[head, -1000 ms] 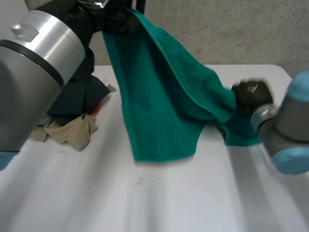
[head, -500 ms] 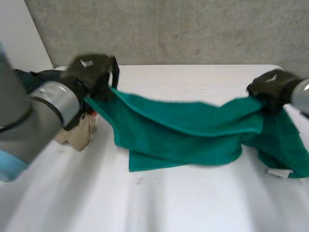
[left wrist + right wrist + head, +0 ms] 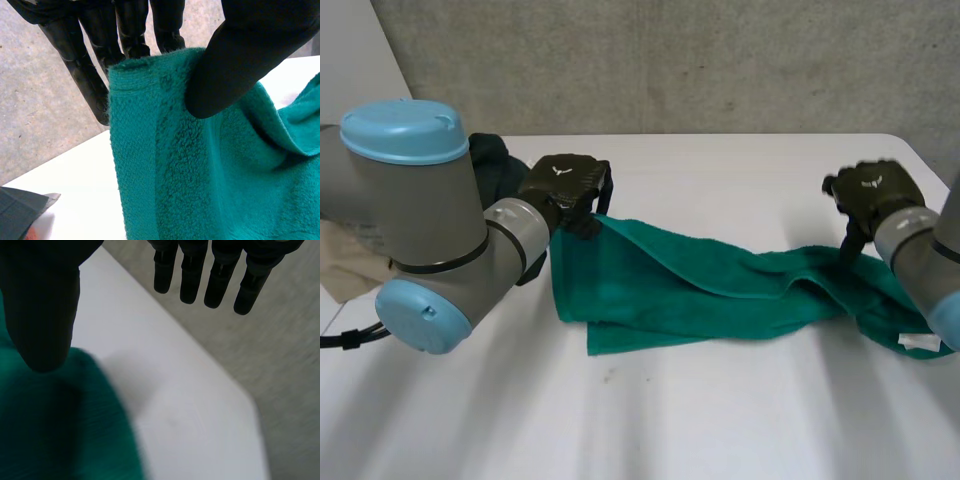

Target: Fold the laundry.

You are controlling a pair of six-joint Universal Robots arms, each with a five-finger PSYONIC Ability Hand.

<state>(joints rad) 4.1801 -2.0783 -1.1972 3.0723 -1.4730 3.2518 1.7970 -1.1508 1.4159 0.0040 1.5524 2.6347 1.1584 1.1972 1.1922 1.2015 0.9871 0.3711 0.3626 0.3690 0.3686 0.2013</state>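
Observation:
A green towel (image 3: 720, 285) lies stretched sideways across the white table (image 3: 720, 420), loosely bunched along its length. My left hand (image 3: 565, 188) is at the towel's left end, shut on its upper corner. In the left wrist view the thumb (image 3: 240, 55) presses the towel's hem (image 3: 150, 80) against the fingers (image 3: 90, 75). My right hand (image 3: 868, 192) hovers just above the towel's right end. In the right wrist view its fingers (image 3: 200, 275) are straight and apart from the thumb (image 3: 42, 305), with nothing between them and the towel (image 3: 55, 435) below the thumb.
A pile of dark clothes (image 3: 498, 165) and a beige piece (image 3: 340, 262) lie at the far left behind my left arm. A white label (image 3: 920, 342) shows at the towel's right tip, close to the table's right edge. A grey wall (image 3: 720, 60) stands behind the table.
My left hand came down from high up and the towel got spread sideways onto the table. My right hand moved right with its end, then let go and opened.

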